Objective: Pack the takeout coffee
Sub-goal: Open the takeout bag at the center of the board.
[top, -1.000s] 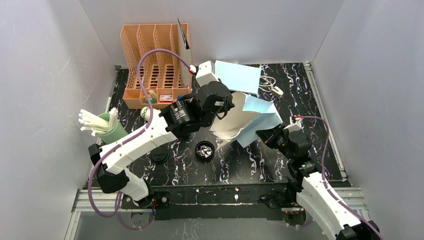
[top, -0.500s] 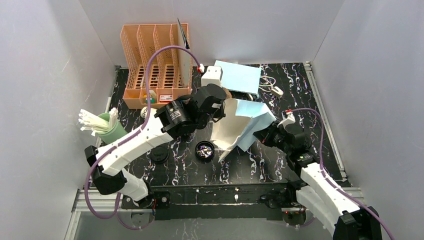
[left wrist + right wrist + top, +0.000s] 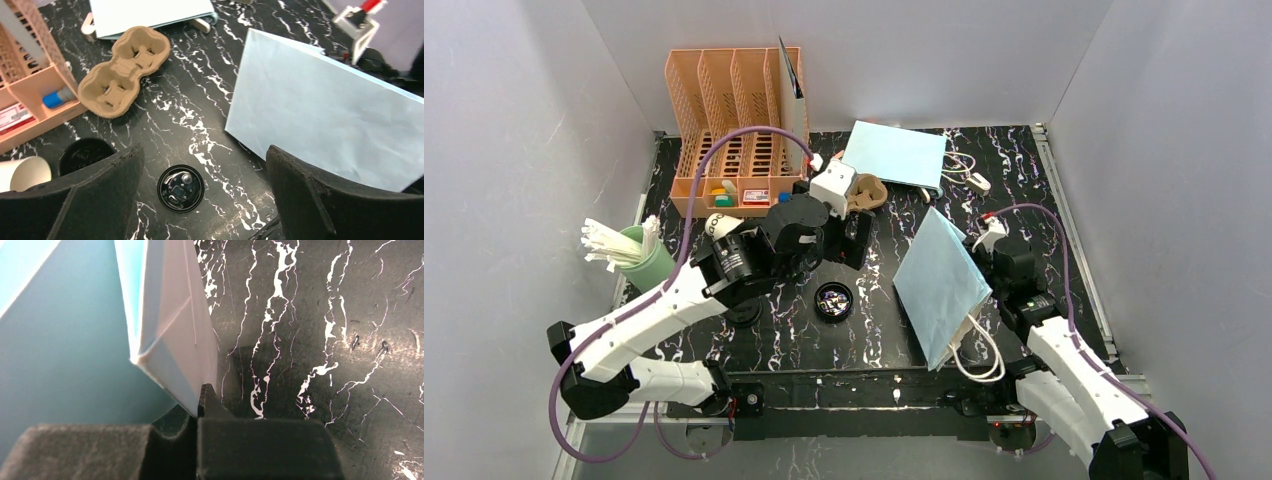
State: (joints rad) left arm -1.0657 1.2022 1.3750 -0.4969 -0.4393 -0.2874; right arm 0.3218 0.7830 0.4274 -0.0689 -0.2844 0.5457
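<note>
One release: left end effector [image 3: 204, 154] gapes wide; the paper bag [image 3: 939, 275], pinched by right end effector [image 3: 200, 402], has collapsed flat, needing reopening.

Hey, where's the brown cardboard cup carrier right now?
In the left wrist view the cup carrier lies empty at upper left, on the table, between the orange organizer and the flat blue bag at the back.

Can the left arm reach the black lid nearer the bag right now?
Probably yes: the left claw hangs open above the black lid, nothing between them, the bag off to one side.
</note>
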